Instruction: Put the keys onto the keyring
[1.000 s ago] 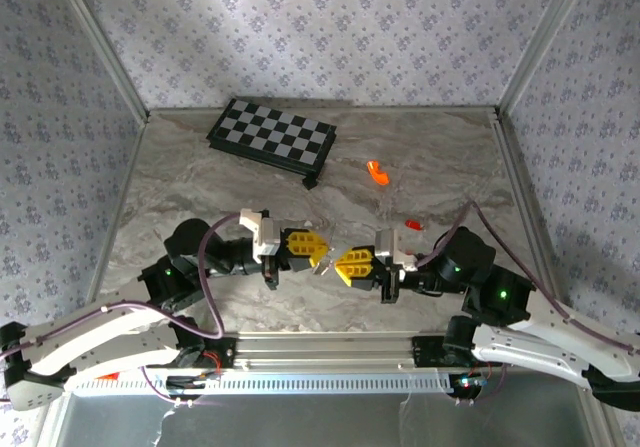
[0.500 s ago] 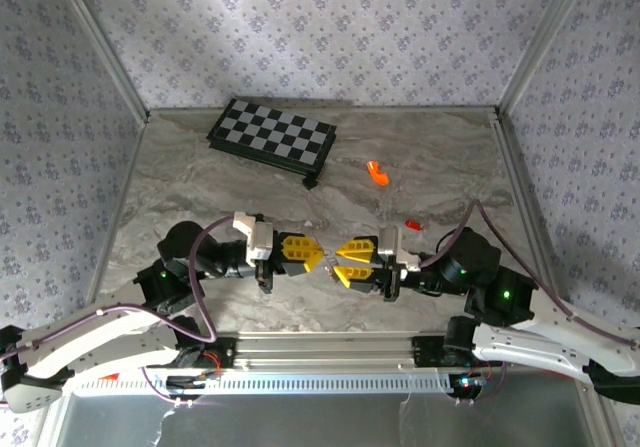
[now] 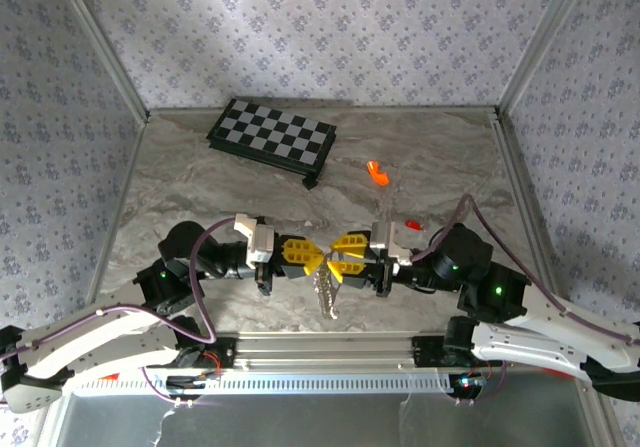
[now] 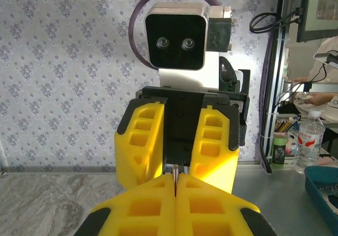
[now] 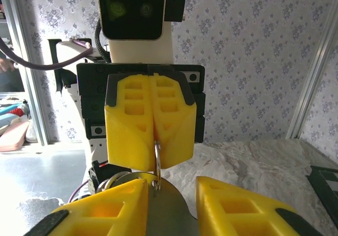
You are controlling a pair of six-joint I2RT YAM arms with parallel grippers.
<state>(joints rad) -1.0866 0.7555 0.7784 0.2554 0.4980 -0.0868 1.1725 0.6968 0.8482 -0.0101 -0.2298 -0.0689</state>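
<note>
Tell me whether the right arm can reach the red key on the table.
Probably yes: the red key lies uncovered beside its wrist and the right gripper is open, though it must first back off from the keyring the left gripper holds.

A black-and-white chequered board (image 3: 272, 138) lies flat near the far edge of the grey marbled worktop (image 3: 180, 187), left of the middle and turned a little askew. A small bright orange piece (image 3: 377, 172) sits to its right, apart from it. Floral wallpaper (image 3: 330, 27) lines the walls. Past the right edge stand a water bottle (image 4: 307, 143), a cup of pencils (image 4: 281, 135) and a blue tray (image 4: 325, 186).
</note>
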